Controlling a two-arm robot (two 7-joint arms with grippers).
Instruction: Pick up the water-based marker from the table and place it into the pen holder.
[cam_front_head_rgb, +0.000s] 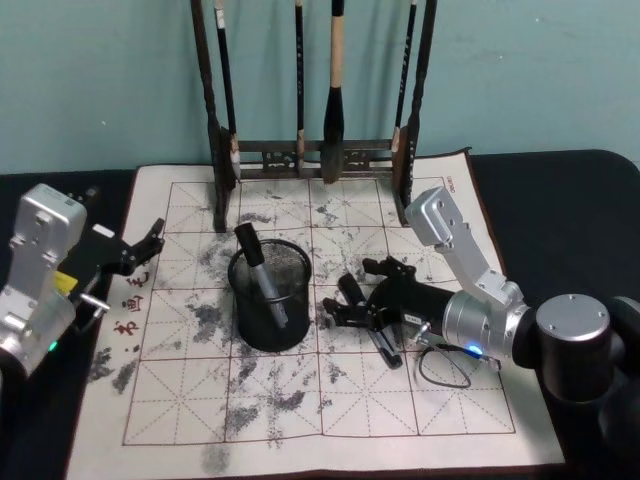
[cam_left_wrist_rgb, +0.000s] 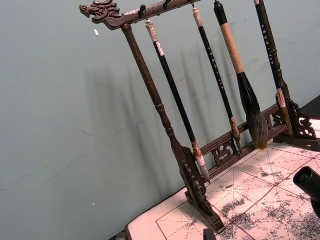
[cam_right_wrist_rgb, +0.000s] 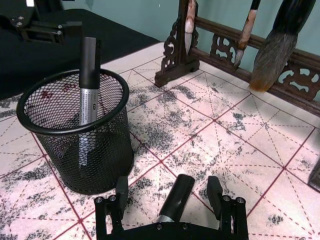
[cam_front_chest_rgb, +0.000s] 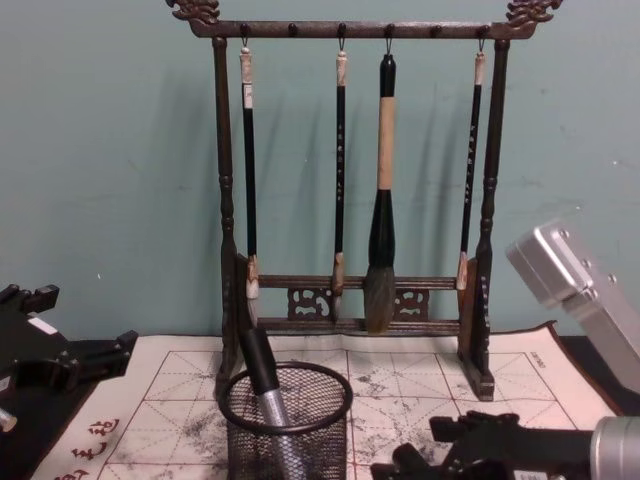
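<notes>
A water-based marker (cam_front_head_rgb: 372, 325) with a black cap and silver body lies on the calligraphy mat, just right of the pen holder (cam_front_head_rgb: 243, 318). My right gripper (cam_front_head_rgb: 348, 294) is low over it and open, one finger on each side of the marker (cam_right_wrist_rgb: 176, 196), neither touching it. The pen holder (cam_right_wrist_rgb: 75, 145) is a round black mesh cup (cam_front_chest_rgb: 300, 440). Another black-capped marker (cam_right_wrist_rgb: 89, 85) leans upright inside it (cam_front_chest_rgb: 262, 375). My left gripper (cam_front_head_rgb: 148, 248) is parked at the mat's left edge, open and holding nothing.
A tall dark wooden brush rack (cam_front_head_rgb: 315, 160) with several hanging brushes (cam_front_chest_rgb: 380, 240) stands at the back of the ink-stained mat (cam_front_head_rgb: 300, 400). The rack (cam_left_wrist_rgb: 165, 130) is close behind the holder. Black table surface (cam_front_head_rgb: 560, 200) lies to the right.
</notes>
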